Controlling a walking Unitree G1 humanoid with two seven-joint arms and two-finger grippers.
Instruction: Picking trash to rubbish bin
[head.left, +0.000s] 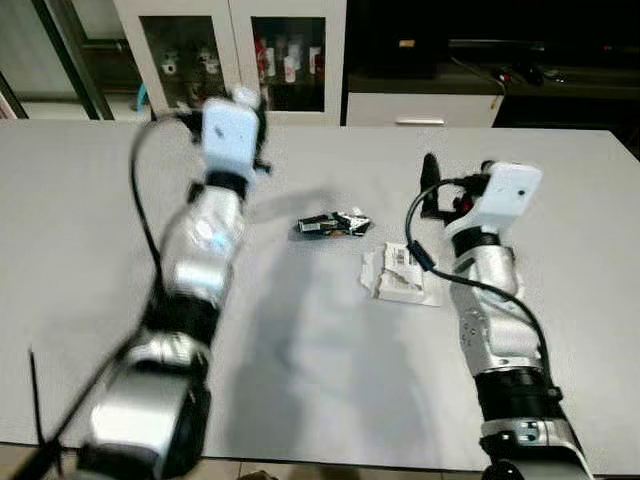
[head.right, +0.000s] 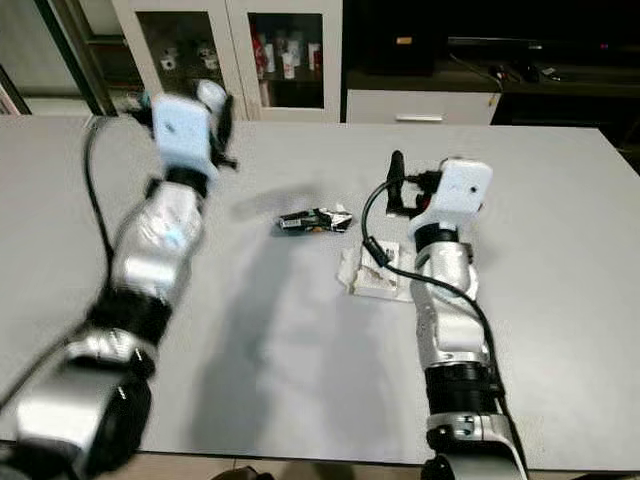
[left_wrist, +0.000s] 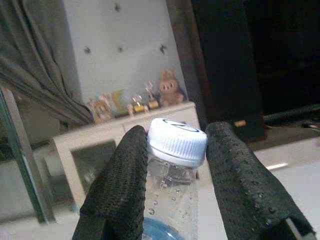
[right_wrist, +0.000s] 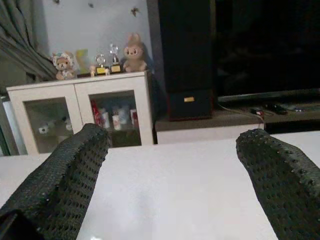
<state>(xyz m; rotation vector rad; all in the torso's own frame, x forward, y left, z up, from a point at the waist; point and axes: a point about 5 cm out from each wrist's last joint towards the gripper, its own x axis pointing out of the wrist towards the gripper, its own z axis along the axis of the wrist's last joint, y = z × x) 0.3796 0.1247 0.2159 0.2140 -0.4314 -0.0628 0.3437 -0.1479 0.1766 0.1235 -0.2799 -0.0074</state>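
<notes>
Left end effector (left_wrist: 172, 175) raised above the grey bench (head.left: 560, 180), fingers closed on a clear plastic bottle with a white screw cap (left_wrist: 176, 142) — gripped just below the cap. Right end effector (right_wrist: 170, 175) gaping wide, holding nothing, low over the bench. Just short of it lies crumpled white paper (head.left: 402, 274); a dark crushed wrapper (head.left: 334, 225) lies between the two end effectors.

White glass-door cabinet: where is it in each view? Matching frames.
Left eye: cabinet beyond the table, upper left of centre.
Right eye: cabinet, same spot.
Left wrist: cabinet behind the bottle gripped by the left tool; plush toys on top.
Right wrist: cabinet beyond the table, toys on top.
Shared landmark: black unit with orange label beside it.
</notes>
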